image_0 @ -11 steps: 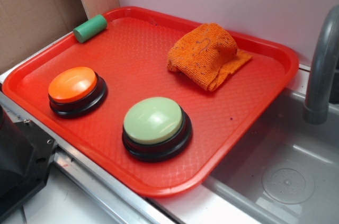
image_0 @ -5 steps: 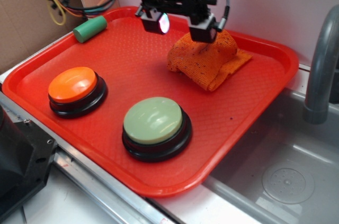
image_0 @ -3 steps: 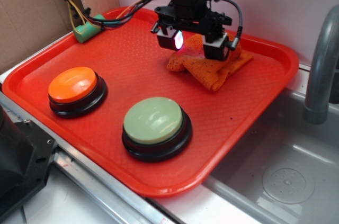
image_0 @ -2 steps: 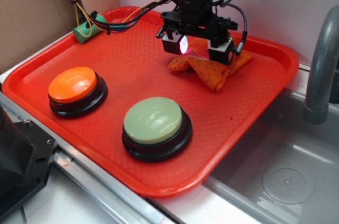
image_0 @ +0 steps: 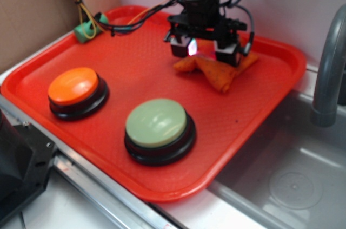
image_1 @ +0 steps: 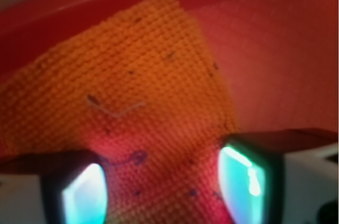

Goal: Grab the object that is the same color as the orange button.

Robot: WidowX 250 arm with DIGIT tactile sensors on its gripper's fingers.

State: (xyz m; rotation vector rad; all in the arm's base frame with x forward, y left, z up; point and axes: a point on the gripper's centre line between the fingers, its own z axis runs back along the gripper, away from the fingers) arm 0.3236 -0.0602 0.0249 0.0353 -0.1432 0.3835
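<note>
The object, an orange knitted cloth (image_0: 216, 74) with dark specks, lies at the back right of the red tray (image_0: 135, 61). My gripper (image_0: 204, 53) is down on it, open, one finger on each side of the cloth's middle. In the wrist view the cloth (image_1: 132, 75) fills the gap of the gripper (image_1: 164, 189), between the two glowing pads (image_1: 85, 195); the pads stand apart and do not pinch it. The orange button (image_0: 73, 84) sits on its black base at the tray's front left, far from the gripper.
A pale green domed button (image_0: 155, 122) stands at the tray's front middle. A green cylinder (image_0: 84, 30) lies at the back left corner under loose cables. A grey faucet (image_0: 327, 66) and a metal sink (image_0: 292, 175) are to the right of the tray.
The gripper came into view from above, moved right and went down onto the cloth. The cloth's raised hump is now pressed flatter under the gripper.
</note>
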